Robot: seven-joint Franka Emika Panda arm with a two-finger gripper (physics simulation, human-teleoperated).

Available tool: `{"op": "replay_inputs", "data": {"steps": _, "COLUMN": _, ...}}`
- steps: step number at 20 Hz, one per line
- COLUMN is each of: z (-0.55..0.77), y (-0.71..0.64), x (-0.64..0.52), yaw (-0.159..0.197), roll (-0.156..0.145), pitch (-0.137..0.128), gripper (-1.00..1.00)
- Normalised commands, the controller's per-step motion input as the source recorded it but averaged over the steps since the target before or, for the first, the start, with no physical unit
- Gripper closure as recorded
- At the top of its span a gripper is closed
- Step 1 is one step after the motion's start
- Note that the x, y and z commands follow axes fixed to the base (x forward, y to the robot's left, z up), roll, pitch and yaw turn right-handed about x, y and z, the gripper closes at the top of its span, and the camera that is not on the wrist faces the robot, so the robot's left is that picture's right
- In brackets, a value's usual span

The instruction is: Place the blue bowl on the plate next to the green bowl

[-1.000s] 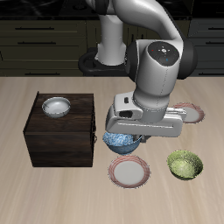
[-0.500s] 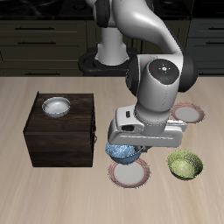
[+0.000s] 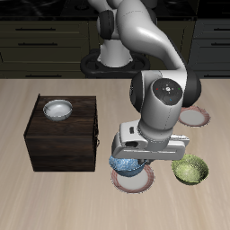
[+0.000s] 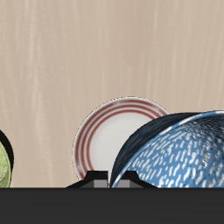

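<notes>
Pale wooden tabletop (image 3: pixel 36 193) carried the plate (image 3: pixel 133 180) beside the green bowl (image 3: pixel 190 169). Directly under the gripper (image 3: pixel 135 158), whose fingers were clamped on its rim, the blue bowl (image 3: pixel 126 164) hung just above one side of that plate.

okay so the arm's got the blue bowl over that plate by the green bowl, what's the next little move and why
Probably lower a bit more, then open. The blue bowl hangs in the gripper over the plate beside the green bowl. In the wrist view the bowl covers only one side of the plate, so it may want a slight nudge toward the plate's middle first. Whether it already touches, I can't tell.
</notes>
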Motion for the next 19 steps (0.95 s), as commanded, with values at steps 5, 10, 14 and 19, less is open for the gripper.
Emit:
{"op": "replay_inputs", "data": {"steps": 5, "z": 0.0, "y": -0.05, "x": -0.07, "yaw": 0.012, "roll": -0.05, "pitch": -0.008, "gripper": -1.0}}
{"op": "replay_inputs", "data": {"steps": 10, "z": -0.07, "y": 0.03, "x": -0.05, "yaw": 0.0, "roll": 0.035, "pitch": 0.021, "gripper": -1.0}}
{"op": "replay_inputs", "data": {"steps": 14, "z": 0.03, "y": 0.0, "x": 0.0, "yaw": 0.001, "roll": 0.007, "pitch": -0.005, "gripper": -1.0}}
{"op": "replay_inputs", "data": {"steps": 19, "z": 0.16, "y": 0.01, "x": -0.11, "yaw": -0.001, "roll": 0.01, "pitch": -0.032, "gripper": -1.0}}
